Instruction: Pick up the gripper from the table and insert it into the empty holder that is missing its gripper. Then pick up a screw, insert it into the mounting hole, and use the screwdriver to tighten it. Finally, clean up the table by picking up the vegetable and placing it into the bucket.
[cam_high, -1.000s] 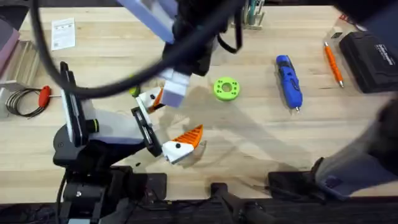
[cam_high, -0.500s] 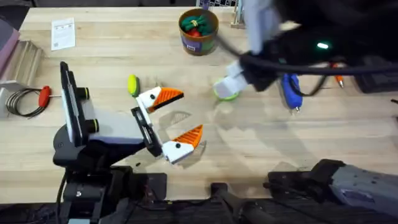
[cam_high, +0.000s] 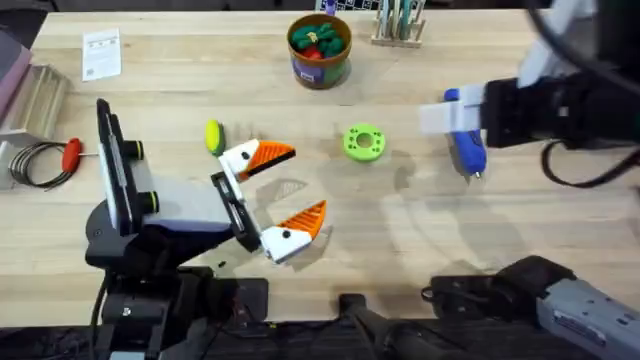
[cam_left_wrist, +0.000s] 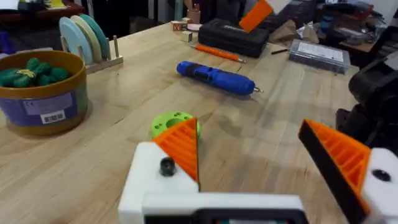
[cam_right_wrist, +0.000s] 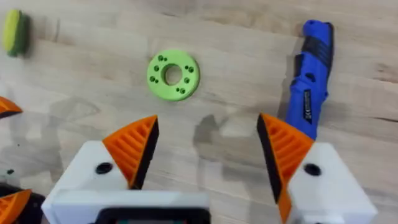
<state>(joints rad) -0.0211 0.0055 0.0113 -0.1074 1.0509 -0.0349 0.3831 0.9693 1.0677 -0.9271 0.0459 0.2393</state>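
The overhead camera looks down on the whole surface. Both wrist cameras sit low, close behind their own fingers, and all 3 views share the green disc (cam_high: 363, 142) with the screwdriver (cam_high: 464, 132) beside it.

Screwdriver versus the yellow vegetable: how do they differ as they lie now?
The screwdriver is blue, long and pen-shaped with a thin metal tip; the vegetable is a short yellow oval with a green end. The screwdriver lies beside the right gripper, whose fingers are open; the vegetable lies by the left gripper, also open. Both lie loose on the table, ungripped.

Light wooden table (cam_high: 420, 240), dim cluttered room behind, black case (cam_left_wrist: 239, 38) at table edge
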